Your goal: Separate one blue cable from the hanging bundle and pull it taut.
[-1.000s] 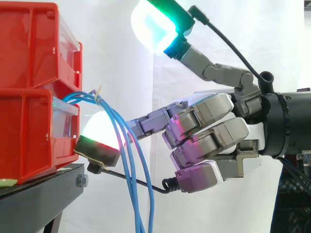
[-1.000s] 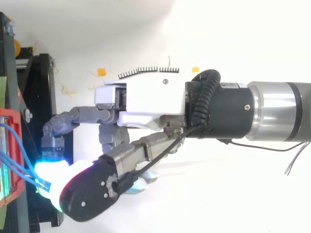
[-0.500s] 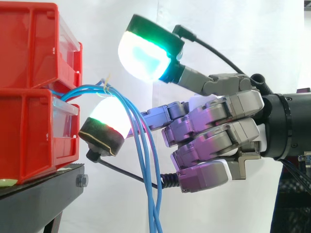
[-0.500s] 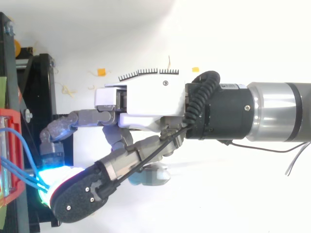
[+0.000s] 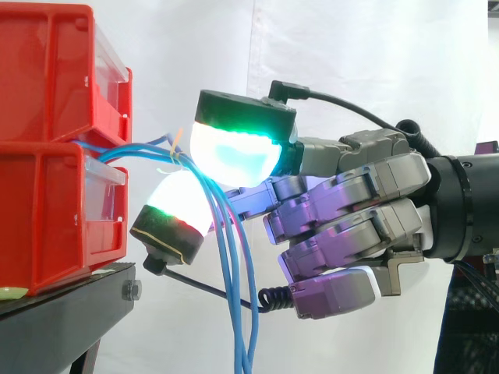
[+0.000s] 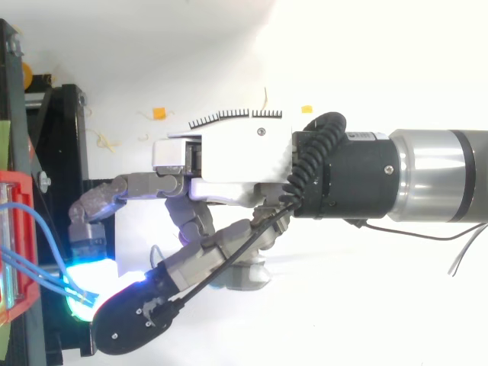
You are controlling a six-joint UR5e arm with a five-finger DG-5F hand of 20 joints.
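Where fingers (image 5: 234, 148) pinch, blue cables (image 5: 232, 265), maybe 3, horiz. then vert.

At far left, side view: upper bin (image 5: 54, 70) stacked on lower bin (image 5: 47, 226), both on stand (image 5: 62, 319). Behind everything: curtain (image 5: 374, 62). Out of the seam between the bins, at their right face: cable bundle (image 5: 243, 343), running right a short way, then hanging down just right of the stand's edge. Further right, level with the bins: hand (image 5: 351, 226), entering from the right edge, fingertips toward the bins. Upper pad (image 5: 234, 148) above the bundle's bend, lower pad (image 5: 175, 214) beneath it, near the lower bin's front; bundle pinched between them. Other fingers curled, right of the hanging strands.
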